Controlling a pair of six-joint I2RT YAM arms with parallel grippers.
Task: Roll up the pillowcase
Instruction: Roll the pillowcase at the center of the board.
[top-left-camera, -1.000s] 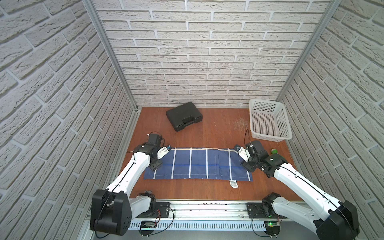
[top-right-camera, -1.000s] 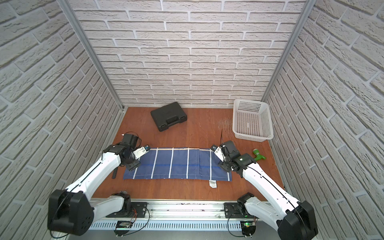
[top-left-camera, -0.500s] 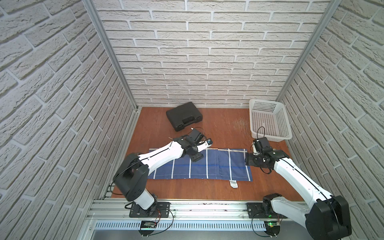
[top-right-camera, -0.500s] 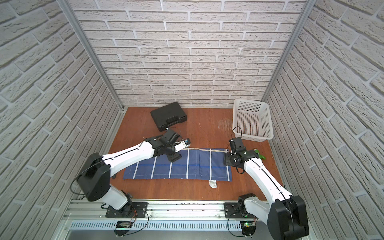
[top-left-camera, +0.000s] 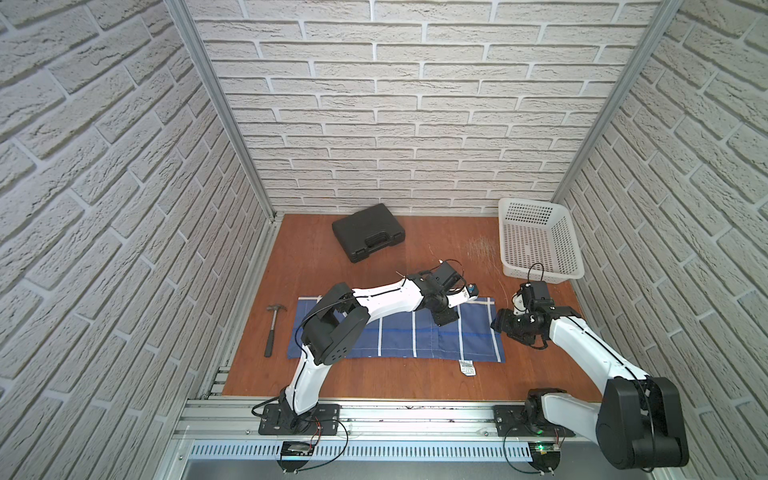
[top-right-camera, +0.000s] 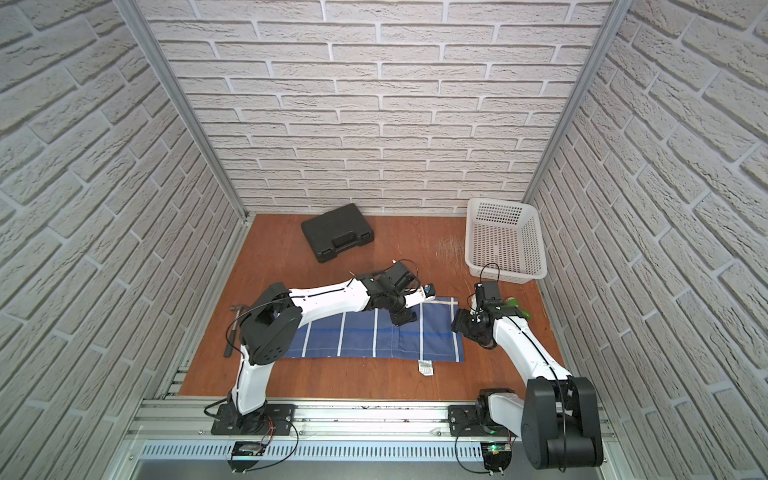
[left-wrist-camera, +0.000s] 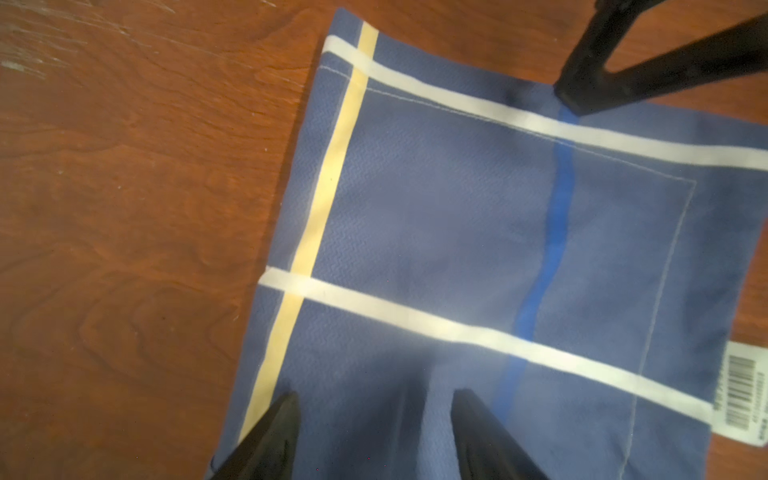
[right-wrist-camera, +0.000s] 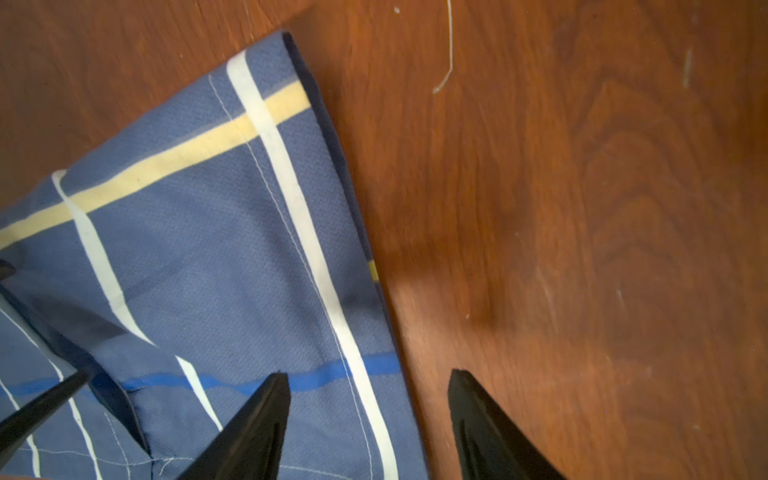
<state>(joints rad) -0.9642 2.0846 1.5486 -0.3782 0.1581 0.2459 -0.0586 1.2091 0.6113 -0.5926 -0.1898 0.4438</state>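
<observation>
Wooden table (top-left-camera: 374, 386): brown, boxed in by pale brick panels. In both top views a black case (top-left-camera: 368, 237) and a white basket (top-left-camera: 540, 241) sit at the far side, unmoved.
Pillowcase (top-left-camera: 399, 338), top views: lies flat and unrolled near the front edge, as a second ago. Its label (top-left-camera: 467, 368) sticks out toward the front.
Left gripper (top-left-camera: 446, 320), top views: over the pillowcase's right half. A second ago it was at the left end, and the hammer (top-left-camera: 274, 328) beside that end now shows.
Right gripper (top-left-camera: 498, 324), top views: beside the right short edge, slightly nearer the front than a second ago.
Left wrist view: the left jaws stand apart above blue cloth, holding nothing. The yellow stripe (left-wrist-camera: 316, 232) runs past one fingertip, and the right gripper's fingers (left-wrist-camera: 582, 91) reach the cloth's short edge.
Right wrist view: the jaws are parted and grip nothing. One fingertip is over cloth, the other over bare wood, straddling the short edge.
</observation>
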